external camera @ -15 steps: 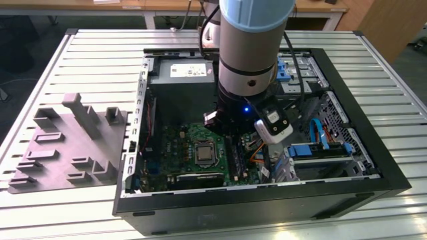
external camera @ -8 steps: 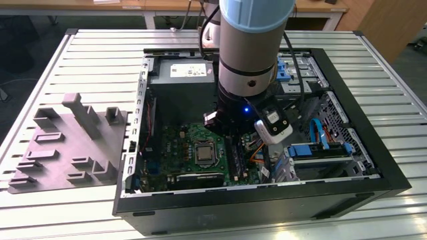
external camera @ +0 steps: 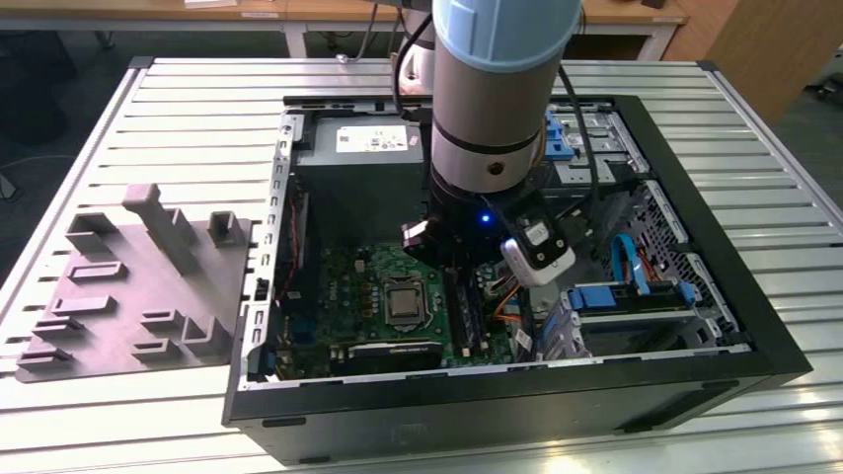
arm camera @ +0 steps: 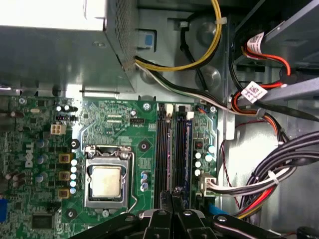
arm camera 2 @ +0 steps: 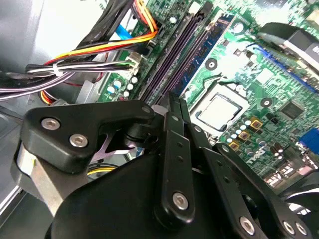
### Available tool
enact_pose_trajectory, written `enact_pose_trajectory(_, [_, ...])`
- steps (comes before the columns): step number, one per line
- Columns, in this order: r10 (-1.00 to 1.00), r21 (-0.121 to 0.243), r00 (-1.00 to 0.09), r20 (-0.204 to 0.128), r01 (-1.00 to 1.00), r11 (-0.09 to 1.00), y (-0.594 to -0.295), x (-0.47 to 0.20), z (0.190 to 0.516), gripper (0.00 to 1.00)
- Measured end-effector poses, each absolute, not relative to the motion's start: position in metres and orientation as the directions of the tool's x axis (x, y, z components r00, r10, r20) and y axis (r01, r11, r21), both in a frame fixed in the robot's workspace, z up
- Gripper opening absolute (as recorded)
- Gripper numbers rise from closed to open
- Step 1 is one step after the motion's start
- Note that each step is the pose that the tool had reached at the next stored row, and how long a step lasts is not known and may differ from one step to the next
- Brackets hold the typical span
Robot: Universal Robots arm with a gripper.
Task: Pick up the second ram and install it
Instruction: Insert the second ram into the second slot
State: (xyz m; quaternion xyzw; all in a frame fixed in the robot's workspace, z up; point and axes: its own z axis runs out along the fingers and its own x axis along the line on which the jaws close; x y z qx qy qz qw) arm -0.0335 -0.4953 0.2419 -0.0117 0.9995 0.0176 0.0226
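Note:
My gripper (external camera: 443,253) reaches down into the open computer case, over the green circuit board (external camera: 375,296). In both wrist views its two black fingers are pressed together, and I see nothing between them. The tips (arm camera: 172,192) hang just above the long black slot strips (arm camera: 162,154). A thin blue ram (arm camera: 189,149) stands seated on edge in the strip nearest the cable bundle, and its blue edge (arm camera 2: 213,39) runs beside the dark strips ahead of the gripper (arm camera 2: 174,98). Whether this is the second ram I cannot tell.
The processor socket (arm camera: 105,180) lies beside the slots. Bundled cables (arm camera: 269,184) crowd the other side. The grey power box (external camera: 362,148) fills the case's far end, with blue drive brackets (external camera: 633,296) at the exterior view's right. A grey moulded tray (external camera: 132,286) lies on the slatted table.

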Motion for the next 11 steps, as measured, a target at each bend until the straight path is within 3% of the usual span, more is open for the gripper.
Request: enact_pose_trajectory(11, [-0.021, 0.057, -0.999, -0.046, -0.024, 0.998, -0.494, -0.0336, 0.2362, 0.12])
